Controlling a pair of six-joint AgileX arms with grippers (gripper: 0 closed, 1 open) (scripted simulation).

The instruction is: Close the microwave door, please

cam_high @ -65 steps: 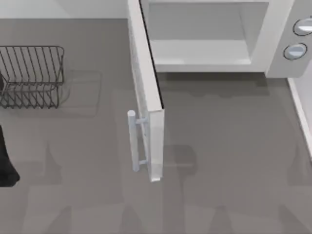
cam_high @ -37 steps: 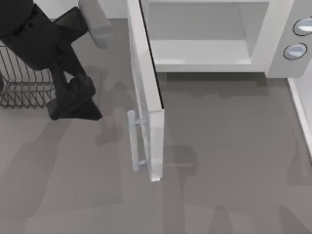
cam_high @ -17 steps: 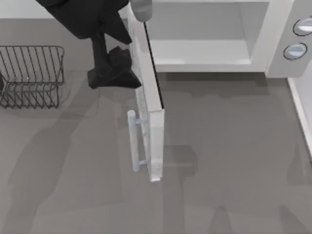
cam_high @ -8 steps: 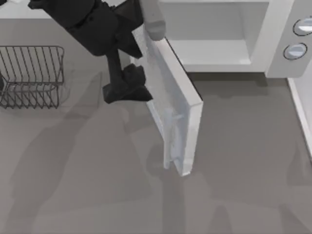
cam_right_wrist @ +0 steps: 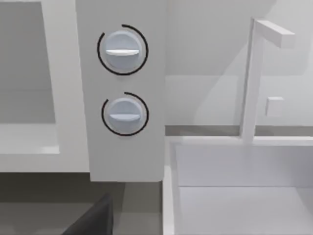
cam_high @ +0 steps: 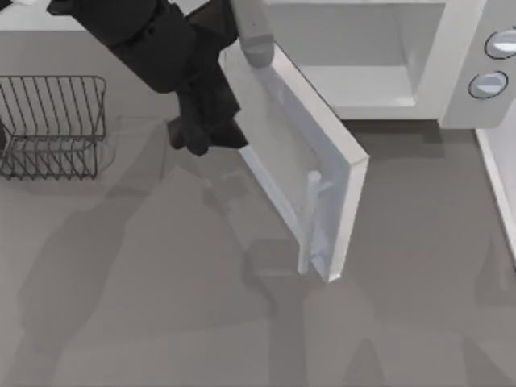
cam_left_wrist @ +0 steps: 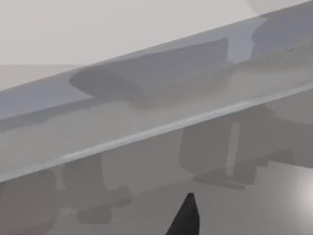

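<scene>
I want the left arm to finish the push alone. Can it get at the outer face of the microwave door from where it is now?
Probably yes. The left gripper is already against the outer face of the microwave door near its hinge side, nothing between them, and the door stands partly swung toward the microwave body.

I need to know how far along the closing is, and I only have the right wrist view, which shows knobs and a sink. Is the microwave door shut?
Observer: No. In the top view the microwave door stands partly open, angled out from the microwave body.
Operator: What is pushing it?
Observer: The left gripper appears to be pressed against the door's outer face, toward the hinge side and apart from the handle.
Operator: Is anything in the swing path?
Observer: I see nothing between the door and the cavity. The wire rack sits off at the table's left.
</scene>
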